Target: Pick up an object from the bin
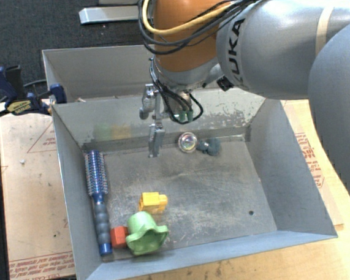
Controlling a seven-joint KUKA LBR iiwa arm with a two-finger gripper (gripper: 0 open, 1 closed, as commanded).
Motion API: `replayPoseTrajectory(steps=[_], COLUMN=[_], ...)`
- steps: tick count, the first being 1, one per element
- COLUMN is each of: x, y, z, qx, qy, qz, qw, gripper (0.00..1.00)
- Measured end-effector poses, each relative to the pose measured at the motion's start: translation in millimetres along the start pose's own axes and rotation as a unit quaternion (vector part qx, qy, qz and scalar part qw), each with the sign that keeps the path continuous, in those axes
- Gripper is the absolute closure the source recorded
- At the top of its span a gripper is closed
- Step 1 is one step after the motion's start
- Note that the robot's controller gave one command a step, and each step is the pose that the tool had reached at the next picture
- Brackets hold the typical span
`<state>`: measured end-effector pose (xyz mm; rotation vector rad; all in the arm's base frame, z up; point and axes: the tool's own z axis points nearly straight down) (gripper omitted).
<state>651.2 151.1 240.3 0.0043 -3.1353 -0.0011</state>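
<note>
Jaws: can't tell whether they're spread or clenched from this angle. My gripper [155, 147] hangs at the back edge of the bin [289, 174] floor, close to the foot of the back wall and a bit left of that wall's middle.

Nearest thing: a shiny round piece [187, 142], just beside me on the right, at the same back edge. A small grey-blue lump [211, 147] sits just right of it; whether they touch I can't tell.

Everything else is well apart from me:
- blue hairbrush [96, 174] lying along the left wall, handle toward the front-left corner
- orange block [118, 236] against the handle end, front-left corner
- green soft toy [144, 233] just right of the orange block, near the front wall
- yellow block [152, 202] just behind the green toy

Room: the floor's middle and whole right half are bare, from the grey-blue lump to the right wall and forward to the front wall. The left wall is taken by the brush, and the back wall is tight behind me.

Writing: "UKA" in dark letters on my arm [288, 39], beside the orange cover [185, 18]; the first letter is cut off.
</note>
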Motion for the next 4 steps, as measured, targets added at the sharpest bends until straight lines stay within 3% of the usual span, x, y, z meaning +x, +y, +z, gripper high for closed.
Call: replayPoseTrajectory(steps=[1, 2, 3, 4], x=[77.6, 95.3, 93.0, 151.3], y=[-14, -22, -22, -23], z=[99, 165, 161, 10], qx=[0.001, -0.001, -0.003, 0.0], qy=[0.0023, -0.0074, -0.0107, -0.0065], qz=[0.06, 0.029, 0.029, -0.143], qw=[0.9982, 0.9995, 0.9995, 0.9896], gripper=[0.0, 0.0, 1.0, 1.0])
